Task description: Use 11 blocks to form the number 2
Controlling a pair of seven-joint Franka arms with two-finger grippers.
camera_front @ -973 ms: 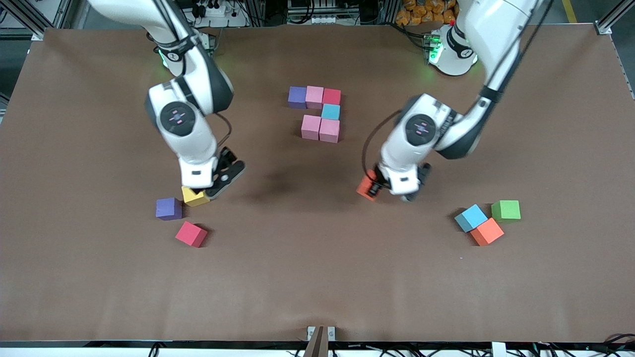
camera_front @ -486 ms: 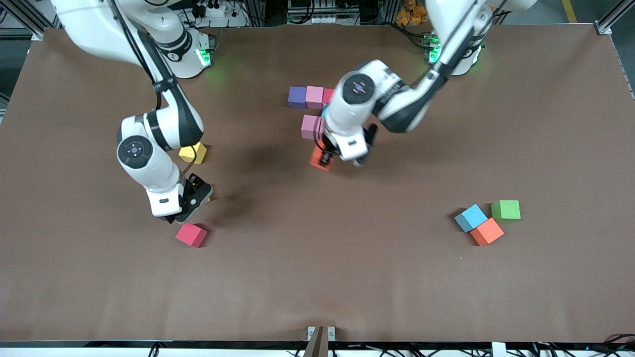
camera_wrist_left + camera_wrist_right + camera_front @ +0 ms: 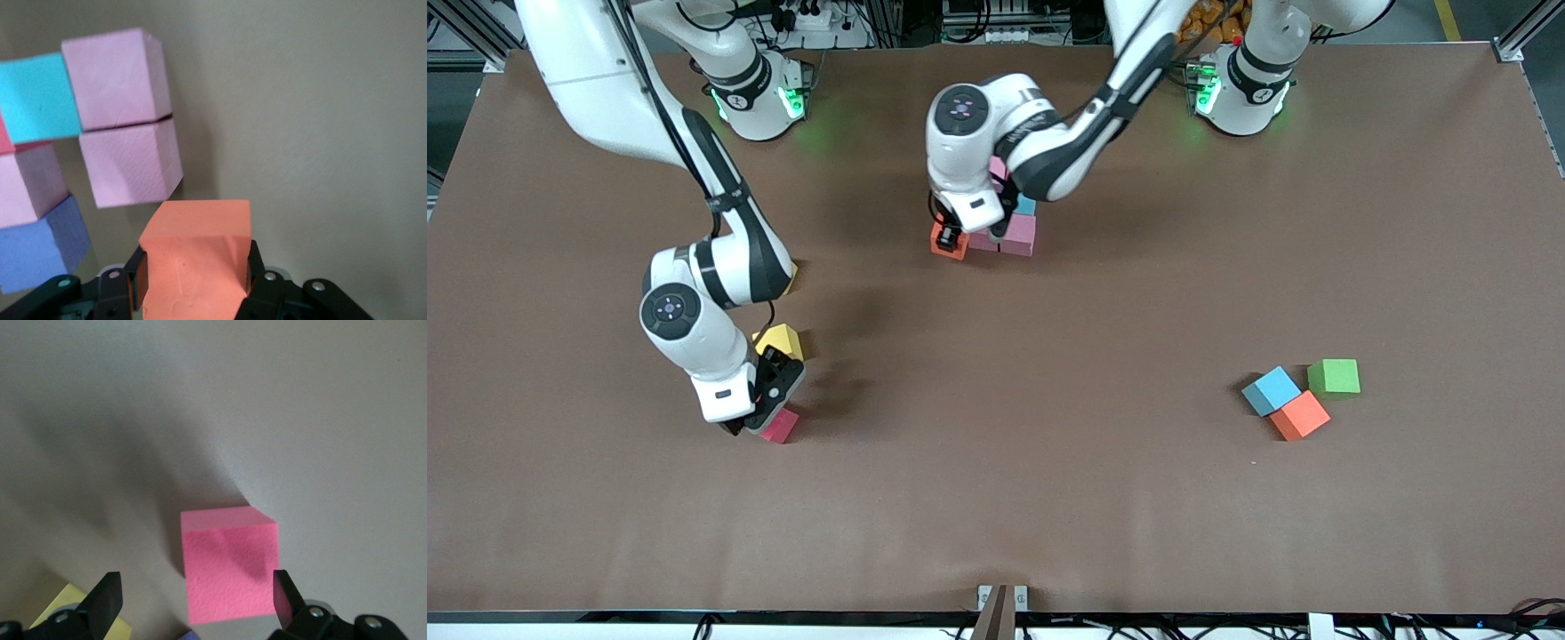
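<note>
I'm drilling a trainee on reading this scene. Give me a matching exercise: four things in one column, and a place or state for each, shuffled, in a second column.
Things
1. small orange foam cube near the partly built digit
2. small red foam cube near the right arm
3. small green foam cube
4. small yellow foam cube

Places or states
A. resting beside a blue and an orange cube
B. gripped in the left hand
C. below the open fingers of the right hand
D. on the table, farther from the front camera than the red cube

Pairs: 1-B, 2-C, 3-A, 4-D
</note>
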